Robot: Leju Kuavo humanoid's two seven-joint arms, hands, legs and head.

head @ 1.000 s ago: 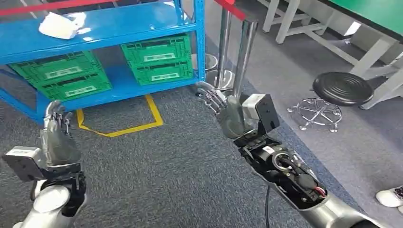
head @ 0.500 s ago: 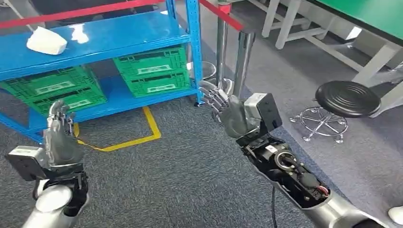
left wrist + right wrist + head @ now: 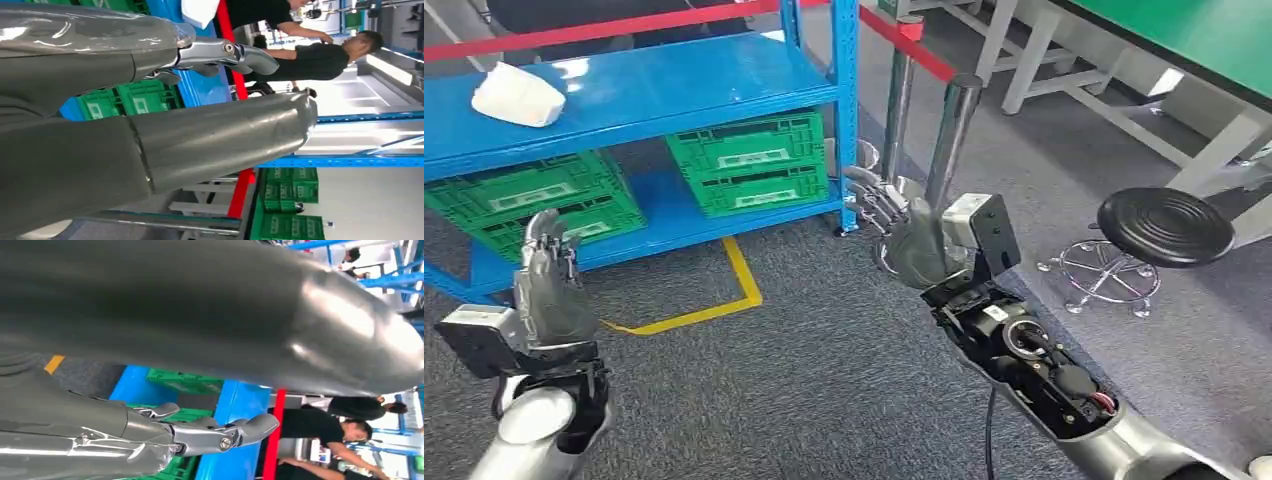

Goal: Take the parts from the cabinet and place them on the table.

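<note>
A white part (image 3: 519,100) lies on the upper shelf of the blue cabinet (image 3: 674,75), at its left. In the left wrist view the white part (image 3: 199,10) shows past the fingers. My left hand (image 3: 549,290) is raised in front of the cabinet's lower shelf, fingers stretched out and holding nothing. My right hand (image 3: 902,232) is raised near the cabinet's right post, fingers apart and empty. In the wrist views the left hand (image 3: 150,115) and the right hand (image 3: 190,390) both show a thick thumb and straight fingers with nothing between them.
Green crates (image 3: 749,160) sit on the cabinet's lower shelf. Metal posts (image 3: 952,130) with a red belt stand right of the cabinet. A black stool (image 3: 1164,225) and a green-topped table (image 3: 1214,35) are at the right. Yellow tape (image 3: 724,300) marks the carpet. People (image 3: 310,55) stand beyond the cabinet.
The whole picture has shifted, so the camera has moved; the cabinet and stool sit slightly differently in view. Both hands stay raised and empty.
</note>
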